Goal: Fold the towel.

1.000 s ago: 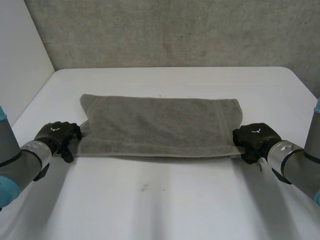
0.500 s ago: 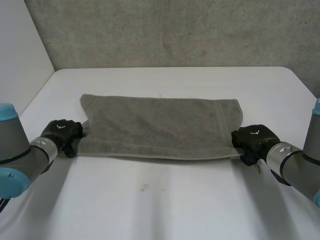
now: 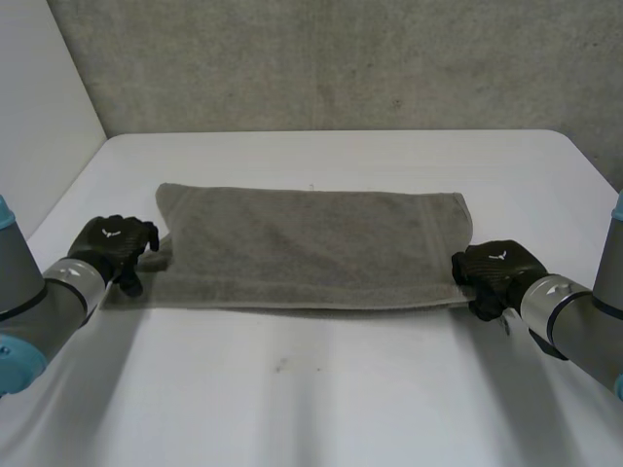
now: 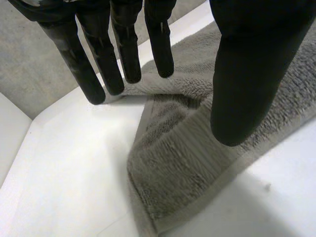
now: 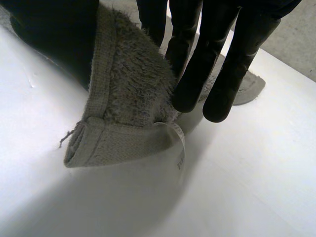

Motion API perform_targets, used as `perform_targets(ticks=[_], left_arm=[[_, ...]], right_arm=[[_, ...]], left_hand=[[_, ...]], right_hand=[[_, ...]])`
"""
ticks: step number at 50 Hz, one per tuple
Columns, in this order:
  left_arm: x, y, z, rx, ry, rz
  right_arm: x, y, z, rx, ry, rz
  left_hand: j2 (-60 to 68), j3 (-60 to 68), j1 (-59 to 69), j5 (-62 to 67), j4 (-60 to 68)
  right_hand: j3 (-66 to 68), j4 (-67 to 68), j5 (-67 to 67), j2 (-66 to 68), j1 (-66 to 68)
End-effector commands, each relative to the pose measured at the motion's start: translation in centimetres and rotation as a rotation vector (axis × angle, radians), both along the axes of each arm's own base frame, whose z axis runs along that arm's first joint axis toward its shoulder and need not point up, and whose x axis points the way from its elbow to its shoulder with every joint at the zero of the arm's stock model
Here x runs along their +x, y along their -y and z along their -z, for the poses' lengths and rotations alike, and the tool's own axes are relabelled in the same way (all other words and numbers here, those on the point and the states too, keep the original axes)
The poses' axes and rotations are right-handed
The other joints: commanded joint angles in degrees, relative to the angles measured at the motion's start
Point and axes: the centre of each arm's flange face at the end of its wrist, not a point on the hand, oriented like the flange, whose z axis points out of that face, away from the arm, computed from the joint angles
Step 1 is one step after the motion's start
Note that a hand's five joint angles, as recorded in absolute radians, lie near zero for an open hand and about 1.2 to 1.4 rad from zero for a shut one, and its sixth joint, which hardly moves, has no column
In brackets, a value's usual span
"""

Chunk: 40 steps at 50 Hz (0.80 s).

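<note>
1. The left hand (image 3: 112, 245) has risen a little over the near left corner of the towel (image 3: 311, 248). Its fingers and thumb are now spread apart over the cloth, gripping nothing.
2. The right hand (image 3: 496, 272) still pinches the near right corner between thumb and fingers.
3. The towel lies spread across the table (image 3: 341, 389), not yet folded. The left hand probably has to regrip first.

The right hand (image 3: 496, 275) covers 1 towel (image 3: 311, 243) corner — partly.
</note>
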Motion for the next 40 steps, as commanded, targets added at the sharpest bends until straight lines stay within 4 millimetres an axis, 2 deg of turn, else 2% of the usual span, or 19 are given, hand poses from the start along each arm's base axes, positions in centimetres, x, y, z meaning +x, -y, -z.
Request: perform_targets(ticks=[1, 5, 10, 15, 24, 35, 40], left_arm=[[0.7, -0.2, 0.0, -0.035, 0.003, -0.03], [1.0, -1.1, -1.9, -0.077, -0.004, -0.039], [1.0, -2.6, -2.0, -0.035, 0.002, -0.032], [1.2, -3.3, -1.4, 0.032, 0.009, -0.036], [1.7, -2.1, 0.9, 0.099, 0.016, -0.053], [1.6, 0.6, 2.4, 0.106, 0.02, -0.057], [1.4, 1.1, 2.8, 0.106, 0.037, -0.047]], right_arm=[[0.0, -0.1, 0.1, 0.006, -0.002, -0.001], [-0.1, -0.1, 0.1, 0.008, -0.002, 0.003], [-0.1, -0.1, 0.1, 0.007, -0.002, 0.001], [0.0, -0.2, 0.2, 0.009, -0.003, -0.004], [0.1, -0.4, 0.4, 0.012, -0.012, -0.012], [0.1, -0.5, 0.5, 0.01, -0.026, -0.02], [0.1, -0.4, 0.5, 0.008, -0.026, -0.018]], left_hand=[[-1.65, -1.7, -1.89, -1.76, -1.81], [1.53, 1.48, 1.3, 1.43, 1.37], [9.77, 9.72, 9.53, 9.66, 9.61], [9.96, 9.91, 9.72, 9.85, 9.8], [8.95, 8.91, 8.72, 8.85, 8.79], [7.77, 7.72, 7.53, 7.66, 7.61], [7.94, 7.89, 7.7, 7.83, 7.78]], right_hand=[[11.94, 11.7, 13.85, 12.76, 24.17], [11.94, 11.7, 13.85, 12.76, 24.17], [11.94, 11.7, 13.85, 12.76, 24.17], [11.94, 11.7, 13.85, 12.76, 24.17], [11.94, 11.7, 13.85, 12.76, 24.17], [11.94, 11.7, 13.85, 12.76, 24.17], [11.94, 11.7, 13.85, 12.76, 24.17]])
